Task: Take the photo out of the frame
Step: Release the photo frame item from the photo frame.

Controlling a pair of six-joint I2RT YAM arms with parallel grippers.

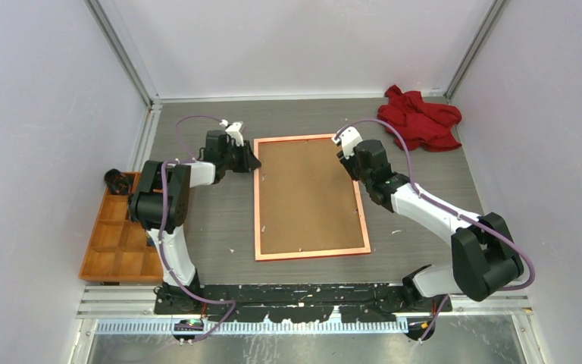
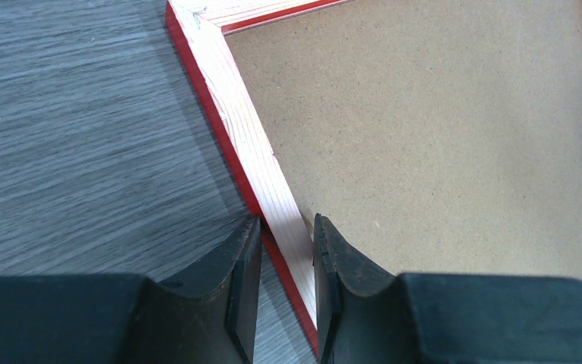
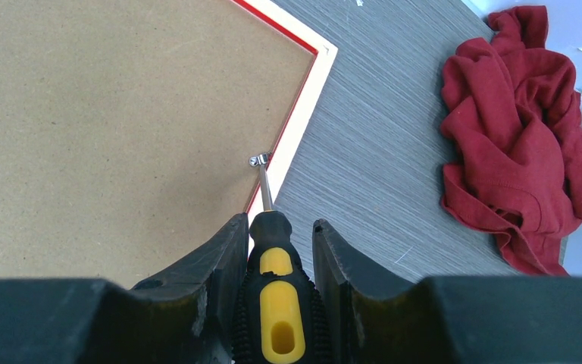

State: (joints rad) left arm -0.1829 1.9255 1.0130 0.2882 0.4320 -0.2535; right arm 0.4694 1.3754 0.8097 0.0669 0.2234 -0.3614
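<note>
Top external, left to right: orange compartment tray (image 1: pixel 118 244) at the table's (image 1: pixel 220 227) left edge, with a small dark object (image 1: pixel 117 180) at its far end, too small to identify. Left gripper (image 1: pixel 252 161) sits at the far left corner of the frame (image 1: pixel 312 252). In the left wrist view its jaws straddle the left rail, one finger (image 2: pixel 244 258) on the outer red edge, the other on the inner side over the board, clenched on the frame. The frame lies flat, back side up, mid-table between the arms, pale pink-orange rim showing. Brown backing board (image 1: pixel 307 197) fills the frame, so the photo can't be seen. Right gripper (image 1: pixel 346 154) is at the frame's far right rail, grasping a screwdriver (image 3: pixel 275 303) with a black and yellow handle. The shaft points forward, its tip on a small metal clip (image 3: pixel 257 160) at the inner edge of the right rail. Crumpled red cloth (image 1: pixel 420 118) lies at the far right corner of the table, well apart from the frame.
</note>
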